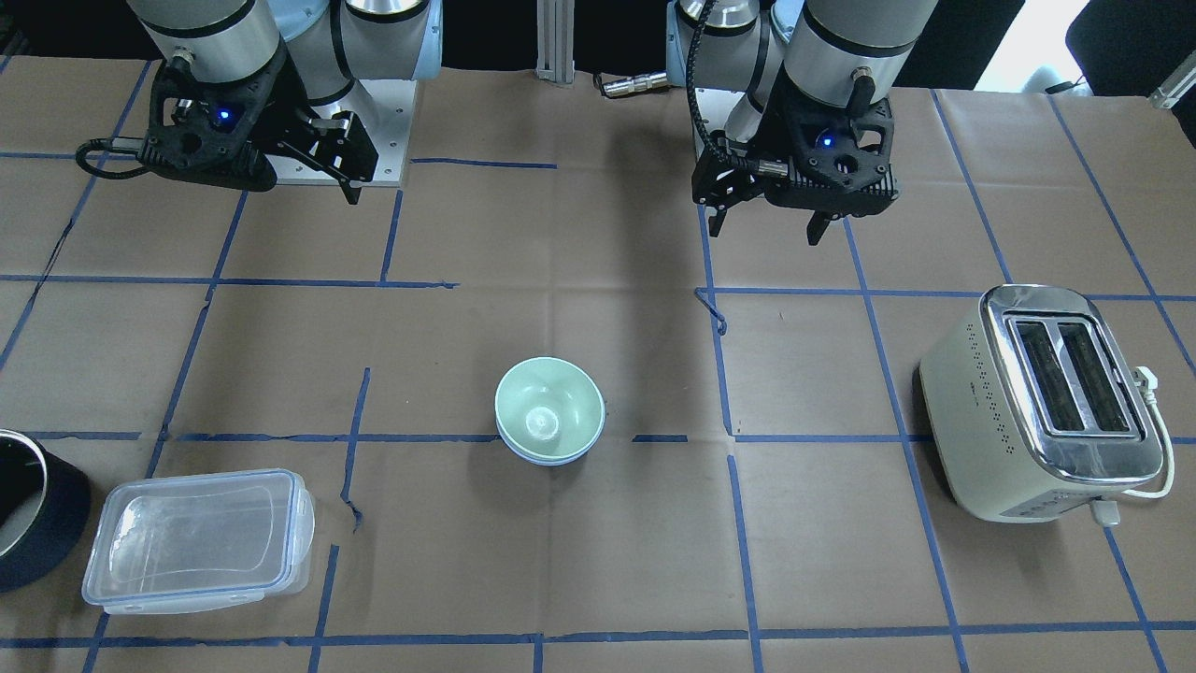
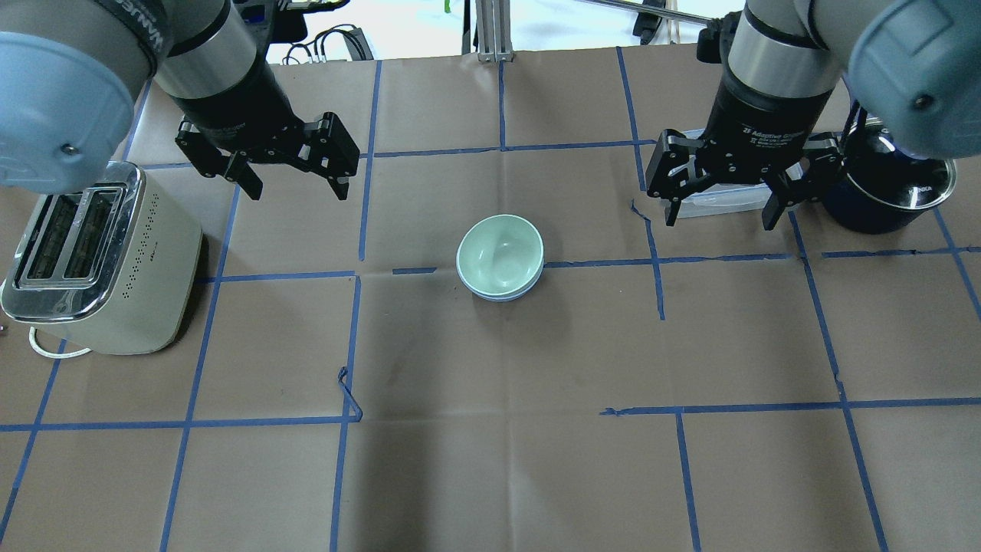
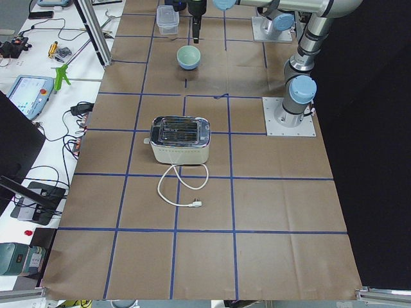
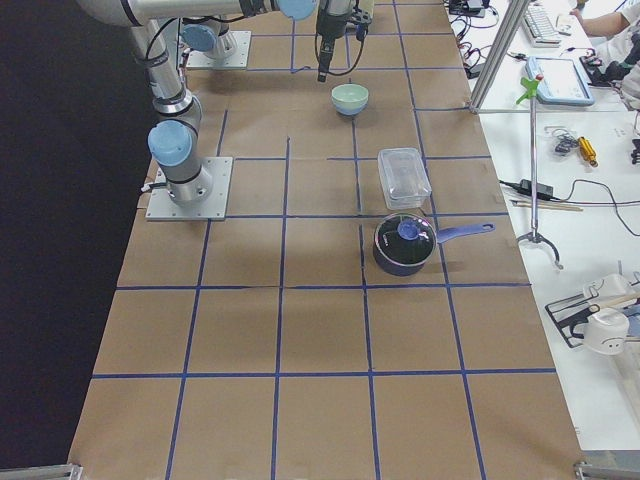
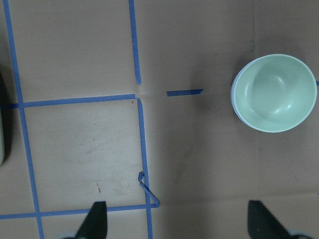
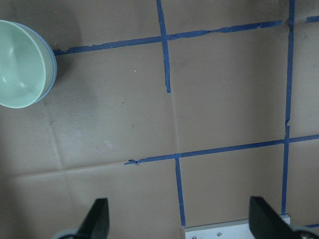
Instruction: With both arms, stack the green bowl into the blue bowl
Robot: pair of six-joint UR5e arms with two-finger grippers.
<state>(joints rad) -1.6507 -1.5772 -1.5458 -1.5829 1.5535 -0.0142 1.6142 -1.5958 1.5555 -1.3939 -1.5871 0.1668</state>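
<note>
The green bowl (image 1: 549, 411) sits nested inside the blue bowl (image 1: 547, 459) at the table's middle. Only the blue bowl's rim shows under it. The stack also shows in the overhead view, green bowl (image 2: 500, 254) over blue rim (image 2: 506, 296). In the left wrist view the green bowl (image 5: 275, 93) is at the upper right. In the right wrist view it (image 6: 17, 69) is at the upper left. My left gripper (image 2: 297, 184) is open and empty, raised, to the stack's left. My right gripper (image 2: 720, 218) is open and empty, raised, to its right.
A cream toaster (image 2: 92, 257) with a white cord stands by my left arm. A clear plastic container (image 1: 196, 537) and a dark navy pot (image 1: 28, 509) lie on my right side. Blue tape lines grid the brown paper table cover.
</note>
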